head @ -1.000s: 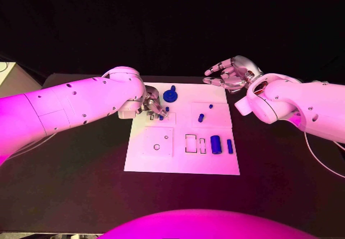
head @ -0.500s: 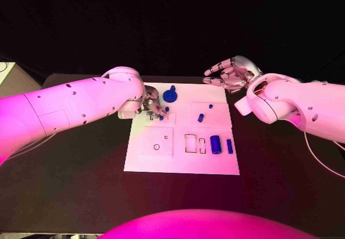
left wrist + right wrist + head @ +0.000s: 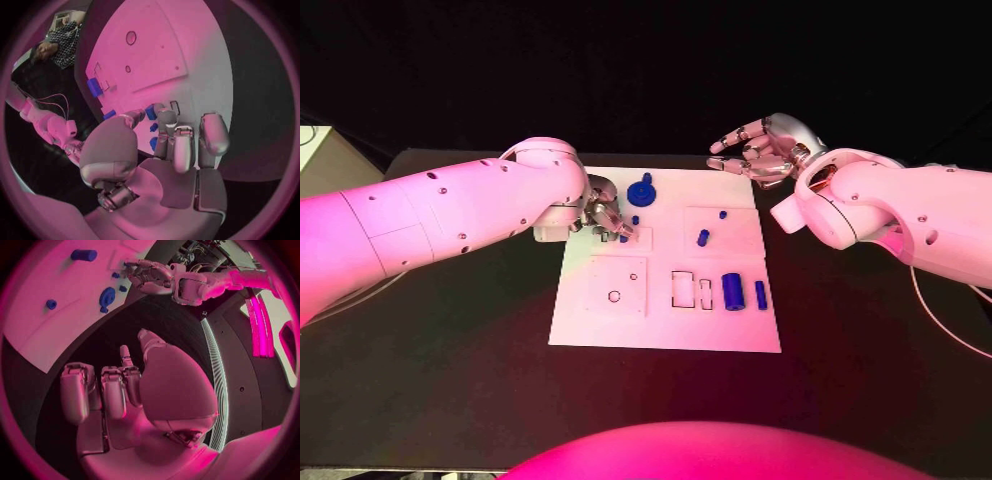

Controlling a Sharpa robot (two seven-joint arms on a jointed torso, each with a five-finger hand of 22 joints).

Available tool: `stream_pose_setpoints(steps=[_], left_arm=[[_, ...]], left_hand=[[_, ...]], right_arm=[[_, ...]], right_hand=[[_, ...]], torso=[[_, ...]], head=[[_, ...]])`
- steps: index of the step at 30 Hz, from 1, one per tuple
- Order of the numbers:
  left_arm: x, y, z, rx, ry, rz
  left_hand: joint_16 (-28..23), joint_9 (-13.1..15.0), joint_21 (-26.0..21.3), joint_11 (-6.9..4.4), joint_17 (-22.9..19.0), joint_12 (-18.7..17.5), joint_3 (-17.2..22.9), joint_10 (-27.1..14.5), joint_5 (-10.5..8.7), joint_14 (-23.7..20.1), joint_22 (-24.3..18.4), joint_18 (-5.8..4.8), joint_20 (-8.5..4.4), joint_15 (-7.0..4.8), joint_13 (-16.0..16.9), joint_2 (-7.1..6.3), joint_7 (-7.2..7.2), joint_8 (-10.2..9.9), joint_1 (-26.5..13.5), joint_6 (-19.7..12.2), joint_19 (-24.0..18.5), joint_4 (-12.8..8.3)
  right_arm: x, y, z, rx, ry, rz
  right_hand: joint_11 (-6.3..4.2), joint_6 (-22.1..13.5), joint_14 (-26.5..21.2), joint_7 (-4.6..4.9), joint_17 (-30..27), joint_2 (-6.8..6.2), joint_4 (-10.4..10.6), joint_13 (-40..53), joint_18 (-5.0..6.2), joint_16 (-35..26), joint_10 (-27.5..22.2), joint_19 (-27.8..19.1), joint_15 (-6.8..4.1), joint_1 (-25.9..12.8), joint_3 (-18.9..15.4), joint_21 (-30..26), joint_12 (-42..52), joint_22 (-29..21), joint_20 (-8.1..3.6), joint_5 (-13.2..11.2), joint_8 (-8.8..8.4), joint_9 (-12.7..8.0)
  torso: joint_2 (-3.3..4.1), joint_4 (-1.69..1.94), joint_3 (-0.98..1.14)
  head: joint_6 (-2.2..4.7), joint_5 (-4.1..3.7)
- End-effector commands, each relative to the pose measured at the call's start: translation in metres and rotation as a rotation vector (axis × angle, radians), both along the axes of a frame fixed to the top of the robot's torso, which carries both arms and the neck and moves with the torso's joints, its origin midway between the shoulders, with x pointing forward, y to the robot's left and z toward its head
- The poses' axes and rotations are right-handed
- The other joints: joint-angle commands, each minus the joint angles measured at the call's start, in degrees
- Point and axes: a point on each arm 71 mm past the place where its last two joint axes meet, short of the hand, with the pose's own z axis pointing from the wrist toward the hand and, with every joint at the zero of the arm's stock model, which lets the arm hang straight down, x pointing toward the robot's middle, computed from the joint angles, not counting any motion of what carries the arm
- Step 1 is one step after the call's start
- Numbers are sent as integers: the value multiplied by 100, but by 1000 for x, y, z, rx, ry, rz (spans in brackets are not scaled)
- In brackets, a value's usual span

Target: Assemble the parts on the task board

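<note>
Left hand [image 3: 606, 213] is at the far left corner of the task board [image 3: 661, 325], and the big white arm hides most of it in the head view. In the left wrist view its fingers [image 3: 176, 145] curl down over the board's edge, with small blue parts [image 3: 151, 112] just beside the fingertips; if it pinches one I cannot tell. Right hand [image 3: 762, 148] hangs above the black table [image 3: 444, 380] beyond the board's far right corner, fingers apart and holding nothing; the right wrist view shows them half bent over dark table.

On the board, the biggest part is a round blue wheel-like piece [image 3: 642, 190] near the far edge, close to the left hand. Next is a thick blue cylinder [image 3: 734, 291] beside a thin blue bar [image 3: 762, 293] at the right. A short blue peg [image 3: 704, 237] and a tiny blue dot [image 3: 723, 213] lie in the upper right square; their shapes are hard to make out.
</note>
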Motion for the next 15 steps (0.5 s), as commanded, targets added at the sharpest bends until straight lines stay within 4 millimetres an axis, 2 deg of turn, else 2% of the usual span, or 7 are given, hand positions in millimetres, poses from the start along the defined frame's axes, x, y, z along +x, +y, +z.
stream_pose_setpoints(steps=[1, 11, 15], left_arm=[[-5, 2, -7, 17, 28, -6], [-6, 2, 2, -21, 1, 1], [-6, 3, 5, -36, -12, 6]], left_hand=[[10, -4, -16, -4, 1463, 22, -73, -13, -157, 570, 13, -65, -5, -4, 9, -1, -2, -15, -83, 13, 38, -7], [11, -3, -12, -6, 1463, 34, -82, -4, -181, 570, 23, -67, -5, -5, 29, -3, -4, -14, -77, 15, 43, -12], [7, -3, -16, -6, 1458, 31, -87, -6, -188, 568, 13, -65, -5, -6, 23, -5, -5, -13, -75, 16, 38, -13]], right_arm=[[0, 1, -1, -5, 3, 15], [0, 1, -2, -7, 9, 15], [0, 1, -3, -7, 11, 16]], right_hand=[[23, -48, 509, -6, 1211, 6, 14, 1150, 82, -24, 207, 267, 24, -50, 22, -22, -37, 861, 16, -7, 35, -6], [23, -48, 510, -7, 1214, 13, 17, 1155, 82, -22, 213, 266, 24, -61, 25, -23, -30, 861, 15, -6, 36, -6], [23, -48, 508, -7, 1206, 19, 20, 1152, 84, -26, 210, 264, 24, -72, 26, -29, -34, 856, 15, -6, 38, -5]], torso=[[-7, 3, 5], [-1, 8, 1], [1, -5, 2]], head=[[-5, -3], [23, 2], [35, -2]])
